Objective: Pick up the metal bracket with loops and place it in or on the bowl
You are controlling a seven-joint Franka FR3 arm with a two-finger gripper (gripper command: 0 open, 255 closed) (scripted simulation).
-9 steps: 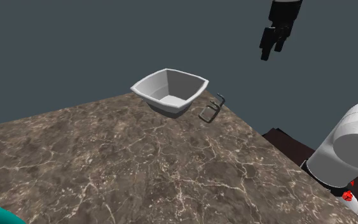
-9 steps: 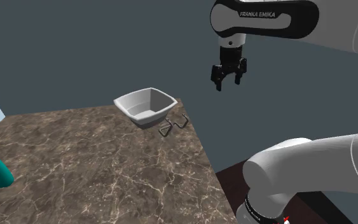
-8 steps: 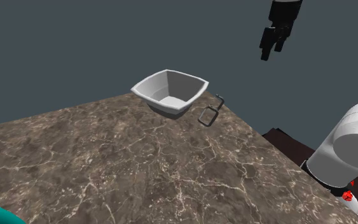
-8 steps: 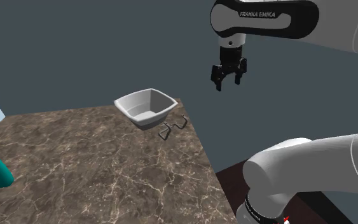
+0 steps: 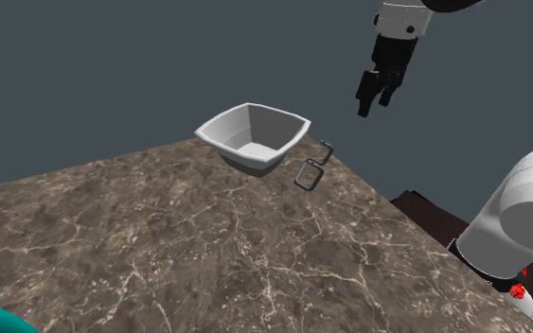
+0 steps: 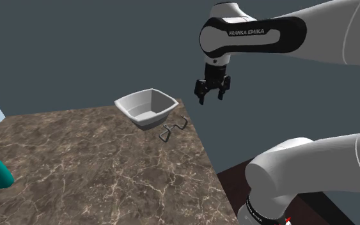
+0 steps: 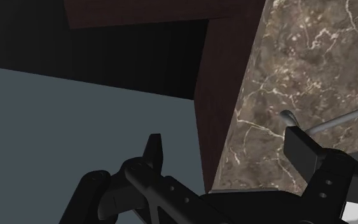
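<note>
The black hand (image 5: 370, 102) (image 6: 210, 98) hangs in the air higher than the bowl (image 5: 219, 129) (image 6: 128, 104), out past the surface's edge. Its two fingers stand well apart with nothing between them. The pale, square-sided bowl sits upright at a corner of the brown marbled surface (image 5: 160, 236) (image 6: 95, 160). The thin wire bracket with loops (image 5: 313, 167) (image 6: 172, 130) lies flat on the surface just beside the bowl, on the bowl's side that faces the hand. In the wrist view, its grey wire (image 7: 336, 121) shows past one finger.

Bare home interior; brown marbled countertop (image 5: 160, 236), plain grey wall (image 5: 113, 66)
</note>
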